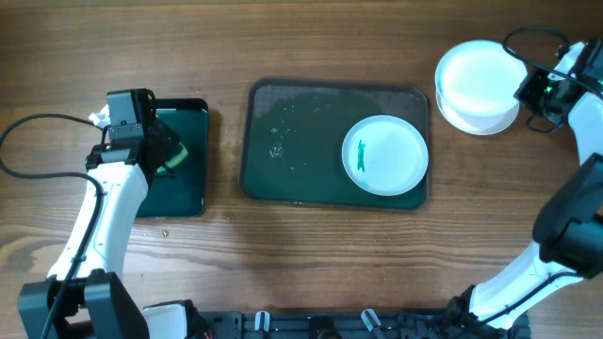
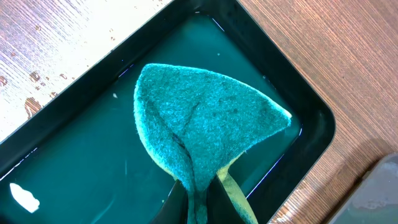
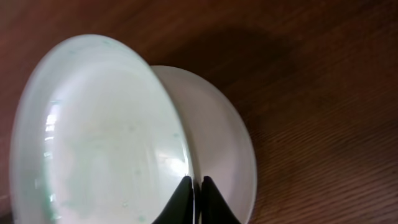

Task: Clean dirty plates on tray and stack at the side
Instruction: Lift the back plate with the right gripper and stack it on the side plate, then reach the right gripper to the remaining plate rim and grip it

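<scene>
A white plate (image 1: 384, 155) with a teal smear lies at the right end of the dark green tray (image 1: 283, 141). My right gripper (image 1: 528, 89) is shut on the rim of a clean white plate (image 1: 476, 75), tilted over another white plate (image 1: 485, 121) on the table at the far right; in the right wrist view the held plate (image 3: 93, 137) leans over the lower plate (image 3: 227, 149), with the fingers (image 3: 198, 190) pinching its edge. My left gripper (image 1: 168, 155) is shut on a green sponge (image 2: 199, 124) above the small black tray (image 1: 184, 188).
The small black tray (image 2: 292, 168) holds a shallow layer of water. Water droplets (image 1: 283, 141) speckle the left part of the green tray. Cables run across the table at the far left and far right.
</scene>
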